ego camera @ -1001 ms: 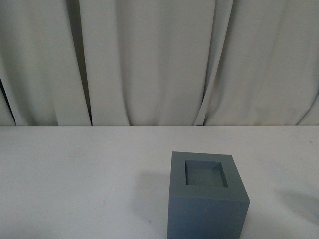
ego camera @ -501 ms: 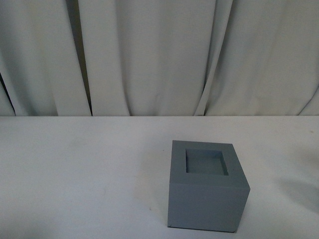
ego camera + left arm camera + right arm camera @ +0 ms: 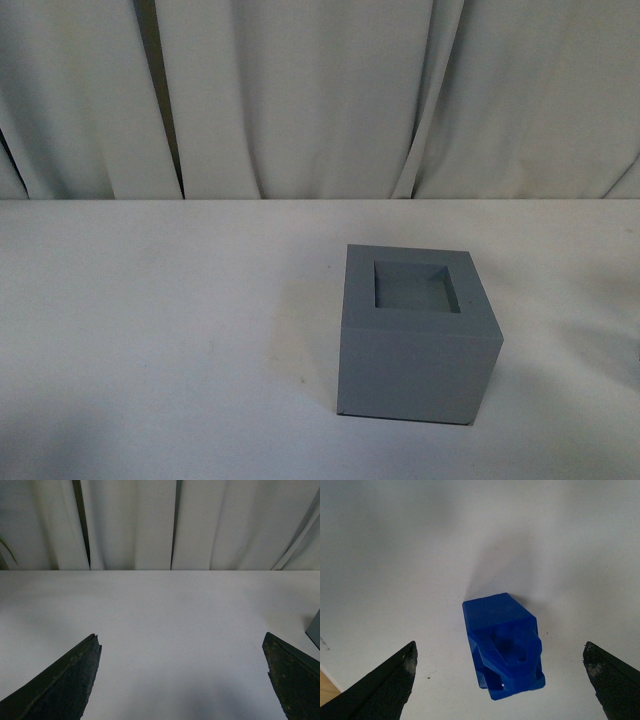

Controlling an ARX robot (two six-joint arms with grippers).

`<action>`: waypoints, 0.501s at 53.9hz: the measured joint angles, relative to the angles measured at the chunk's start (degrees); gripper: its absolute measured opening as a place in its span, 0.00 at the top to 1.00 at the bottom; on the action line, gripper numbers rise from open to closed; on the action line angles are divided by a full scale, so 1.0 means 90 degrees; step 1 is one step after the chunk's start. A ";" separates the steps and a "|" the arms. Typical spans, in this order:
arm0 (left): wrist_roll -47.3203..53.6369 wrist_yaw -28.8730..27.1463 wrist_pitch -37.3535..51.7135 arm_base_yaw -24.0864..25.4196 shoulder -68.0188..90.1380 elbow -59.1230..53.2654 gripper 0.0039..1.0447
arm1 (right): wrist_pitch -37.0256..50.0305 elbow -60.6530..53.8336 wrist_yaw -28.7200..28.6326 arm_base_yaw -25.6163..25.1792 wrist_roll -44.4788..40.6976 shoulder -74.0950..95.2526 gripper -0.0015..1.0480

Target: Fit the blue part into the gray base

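The blue part (image 3: 502, 647) sits on the white table (image 3: 150, 300) under your right gripper (image 3: 500, 651), seen only in the right wrist view and absent from the front view. The gripper's jaws are spread wide to either side of the part, touching nothing and holding nothing. The looped, bevelled end appears to face the camera, though from this steep angle you cannot be sure whether the block stands upright or leans.

The gray base (image 3: 418, 350) stands alone on the table before the pale curtain (image 3: 300, 100), with its square recess (image 3: 417, 290) open and empty. Your left gripper (image 3: 181, 642) is equally wide open over bare table, with nothing between its jaws.

Judged by its look, the part is rigid, light plastic with a matte skin, so it should neither crush nor slip readily. Take hold across two opposite flat sides, below the bevels. The loop is the thin spot and the sloped faces would let the pads slide off. Grip high enough to leave the lower end free to enter the recess.
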 joint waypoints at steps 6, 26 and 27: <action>0.0000 0.0000 0.0000 0.0000 0.0000 0.0000 0.06 | 0.0090 0.0000 0.0155 0.0049 -0.0002 0.0153 0.07; 0.0000 0.0000 0.0000 0.0000 0.0000 0.0000 0.06 | 0.0287 -0.0022 0.0614 0.0053 -0.0012 0.0515 0.07; 0.0000 0.0000 0.0000 0.0000 0.0000 0.0000 0.06 | 0.0287 -0.0022 0.0619 0.0053 -0.0012 0.0529 0.07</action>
